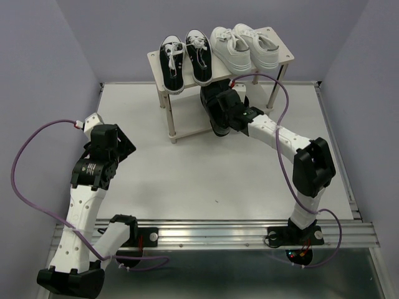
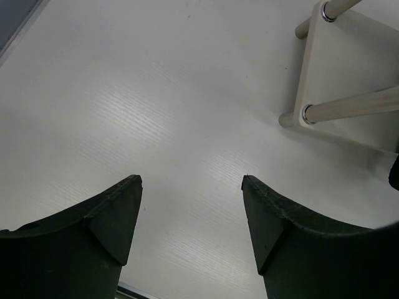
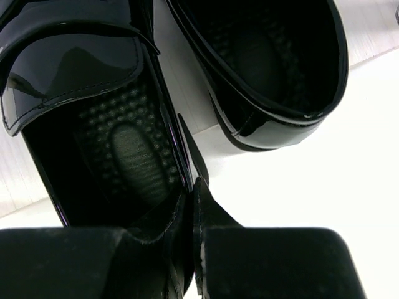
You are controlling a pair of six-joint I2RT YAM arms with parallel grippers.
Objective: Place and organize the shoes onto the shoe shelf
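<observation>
The right end effector [image 3: 194,190] has its fingers pressed together on the inner side wall of a glossy black leather loafer [image 3: 93,124], pinching that thin wall near the heel opening. The textured insole shows just beyond the fingertips. A second glossy black loafer [image 3: 274,56] lies just beside the first, parallel to it, with its heel also toward the wrist. Both sit on the lower board of the small two-tier shoe shelf [image 1: 154,57], a rack of pale wood-grain boards on pale round legs, and their heel ends lie at the board's near edge. On the top board a pair of black canvas sneakers with white laces [image 1: 186,62] stands on the left. A pair of white lace-up sneakers [image 1: 243,47] stands on the right, side by side. The left end effector [image 2: 190,187] hangs well apart from the shelf with its fingers spread and nothing between them. It sits over the bare white counter [image 1: 206,180], and a front corner of the shelf's lower board appears in its wrist view.
</observation>
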